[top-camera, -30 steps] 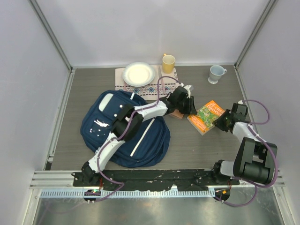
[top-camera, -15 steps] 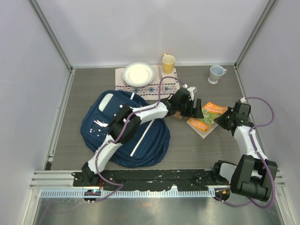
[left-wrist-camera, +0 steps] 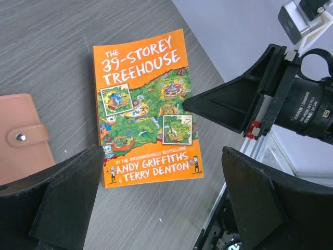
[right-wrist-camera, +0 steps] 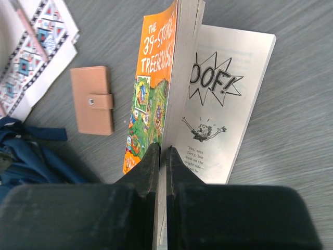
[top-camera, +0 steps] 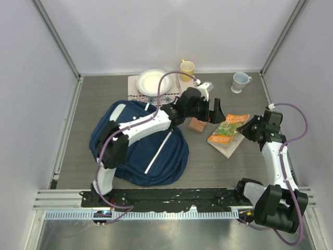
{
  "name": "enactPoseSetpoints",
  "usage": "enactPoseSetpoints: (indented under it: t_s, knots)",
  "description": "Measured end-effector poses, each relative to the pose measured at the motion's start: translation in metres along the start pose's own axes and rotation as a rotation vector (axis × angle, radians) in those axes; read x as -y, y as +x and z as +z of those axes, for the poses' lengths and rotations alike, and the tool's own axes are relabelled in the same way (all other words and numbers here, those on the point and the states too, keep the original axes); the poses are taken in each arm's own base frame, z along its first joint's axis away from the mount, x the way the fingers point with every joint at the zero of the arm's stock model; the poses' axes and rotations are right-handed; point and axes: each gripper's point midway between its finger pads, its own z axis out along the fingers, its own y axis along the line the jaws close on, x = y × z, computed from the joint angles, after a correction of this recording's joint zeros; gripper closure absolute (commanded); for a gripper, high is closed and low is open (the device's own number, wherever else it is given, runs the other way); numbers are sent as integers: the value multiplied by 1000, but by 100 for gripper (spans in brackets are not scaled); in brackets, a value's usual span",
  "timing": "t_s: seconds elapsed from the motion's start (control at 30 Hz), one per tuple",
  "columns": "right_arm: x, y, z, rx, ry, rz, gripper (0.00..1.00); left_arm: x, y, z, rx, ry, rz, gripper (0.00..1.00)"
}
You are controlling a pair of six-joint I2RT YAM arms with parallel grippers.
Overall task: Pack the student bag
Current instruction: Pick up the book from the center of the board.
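The student bag (top-camera: 166, 161) is a navy backpack lying flat at the left centre, under my left arm; a corner of the bag (right-wrist-camera: 31, 156) also shows in the right wrist view. An orange paperback (top-camera: 227, 131) lies to its right. My right gripper (right-wrist-camera: 162, 156) is shut on the paperback (right-wrist-camera: 153, 94) at its right edge, pinching the cover and front pages up so an inner page shows. My left gripper (left-wrist-camera: 166, 203) hovers open above the paperback (left-wrist-camera: 145, 104), nothing between its fingers. In the top view the left gripper (top-camera: 214, 111) is just left of the book and the right gripper (top-camera: 250, 130) is at its right edge.
A tan wallet (top-camera: 196, 125) lies between bag and book. At the back, a patterned cloth (top-camera: 167, 97) carries a white plate (top-camera: 154, 82), with a yellow mug (top-camera: 187, 69) beside it. A pale blue mug (top-camera: 240, 81) stands at the back right.
My left gripper opened wide and drew up and back off the book. My right gripper shut on the book's right edge and raised its cover side.
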Motion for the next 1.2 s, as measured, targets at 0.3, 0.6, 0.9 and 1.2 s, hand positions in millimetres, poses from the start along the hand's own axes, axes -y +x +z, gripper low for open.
enactPoseSetpoints:
  t_s: [0.3,0.6,0.9,1.2]
  knots:
    - [-44,-19,-33,48,-170,-40,99,-29,8,-22,2,-67,-10,0]
    - [-88,-17,-71,47,-385,-70,99,-57,19,-28,-5,-87,-78,1]
    - [-120,0,-96,15,-627,-59,99,-56,-7,-52,117,77,-206,0]
    - [-132,14,-97,-43,-785,-5,99,-39,-17,-62,163,211,-242,16]
